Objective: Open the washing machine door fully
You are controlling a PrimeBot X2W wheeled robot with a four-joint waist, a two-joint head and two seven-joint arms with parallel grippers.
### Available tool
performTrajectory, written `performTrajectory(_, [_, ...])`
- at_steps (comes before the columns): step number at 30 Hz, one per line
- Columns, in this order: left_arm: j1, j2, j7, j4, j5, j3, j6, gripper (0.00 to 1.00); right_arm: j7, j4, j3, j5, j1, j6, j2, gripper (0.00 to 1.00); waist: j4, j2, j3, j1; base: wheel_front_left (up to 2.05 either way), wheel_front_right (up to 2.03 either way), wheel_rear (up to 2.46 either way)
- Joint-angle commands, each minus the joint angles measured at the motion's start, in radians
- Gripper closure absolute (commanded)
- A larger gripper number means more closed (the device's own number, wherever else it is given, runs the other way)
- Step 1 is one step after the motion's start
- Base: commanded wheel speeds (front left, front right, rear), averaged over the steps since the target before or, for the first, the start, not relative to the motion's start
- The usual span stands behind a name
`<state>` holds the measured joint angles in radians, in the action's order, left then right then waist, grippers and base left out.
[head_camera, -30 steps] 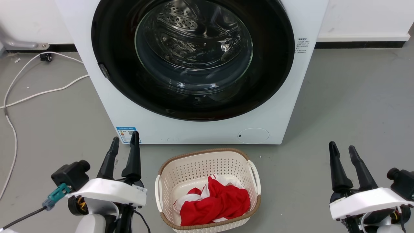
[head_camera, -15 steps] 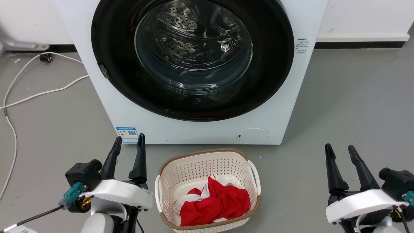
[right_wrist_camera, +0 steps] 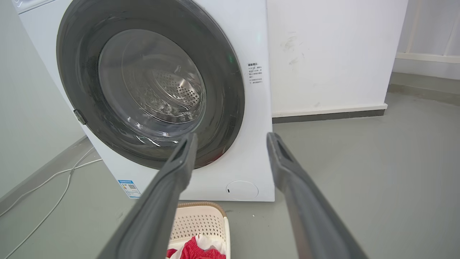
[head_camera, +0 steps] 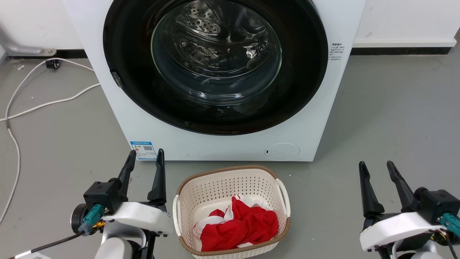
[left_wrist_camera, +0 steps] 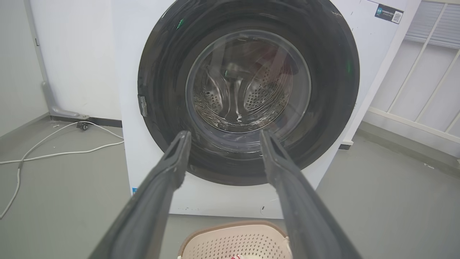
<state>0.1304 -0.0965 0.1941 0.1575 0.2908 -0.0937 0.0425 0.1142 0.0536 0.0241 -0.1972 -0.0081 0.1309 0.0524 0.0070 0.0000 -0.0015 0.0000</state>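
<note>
The washing machine door (head_camera: 215,64) is the big round black one with a clear glass bowl in the middle. It sits shut, flat against the front of the white washing machine (head_camera: 230,145). Through the glass you can see the shiny drum (head_camera: 201,21) with little holes. A small grey catch (head_camera: 115,78) sits on the door's left edge. Below the door are a small round white flap (head_camera: 282,151) and a blue sticker (head_camera: 143,150).

On the grey floor (head_camera: 388,108), just in front of the machine, stands a cream basket (head_camera: 230,172) with a red and white cloth (head_camera: 239,226) inside. The left gripper (head_camera: 146,153) is beside the basket, its two fingers spread apart and holding nothing (not touching the door). The right gripper (head_camera: 375,163) is on the other side, fingers also spread and empty. A white cable (head_camera: 46,104) lies on the floor to the left.

The left wrist view looks straight at the door and shows a white railing (left_wrist_camera: 424,90) to the right of the machine. The right wrist view looks from the side and shows a white wall (right_wrist_camera: 323,54) behind it.
</note>
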Motion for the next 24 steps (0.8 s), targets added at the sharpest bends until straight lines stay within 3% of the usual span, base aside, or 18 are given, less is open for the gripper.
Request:
performTrajectory(1, [0.003, -0.007, 0.007, -0.009, -0.02, -0.003, -0.007, 0.0, 0.005, -0.005, -0.001, 0.019, 0.006, 0.0, -0.002, 0.0, 0.0, 0.0, 0.0, 0.0, 0.0, 0.0, 0.0])
performTrajectory(24, [-0.051, 0.01, 0.053, -0.031, -0.169, -0.011, -0.045, 0.0, 0.039, 0.007, -0.008, 0.147, 0.014, 0.0, -0.003, 0.0, 0.007, 0.0, -0.004, 0.0, 0.0, 0.0, 0.0])
